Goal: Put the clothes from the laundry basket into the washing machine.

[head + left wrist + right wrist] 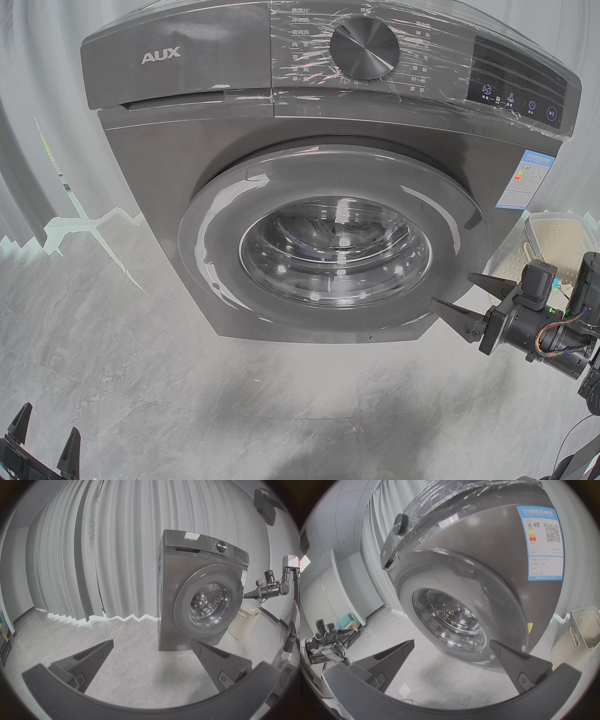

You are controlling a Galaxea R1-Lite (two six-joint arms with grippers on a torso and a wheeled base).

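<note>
The grey washing machine (325, 187) stands in front of me with its round door (334, 244) shut; its drum shows through the glass. A cream laundry basket (559, 244) stands on the floor to the machine's right, its inside partly showing. My right gripper (459, 299) is open and empty, its tips close to the door's lower right rim. In the right wrist view the door (456, 620) is near, with the basket (581, 633) off to one side. My left gripper (44, 431) is open and empty, low at my left, far from the machine (200, 592).
Grey pleated curtains (93, 558) hang behind and left of the machine. The floor (250, 400) is pale grey tile. My left arm shows at the left in the right wrist view.
</note>
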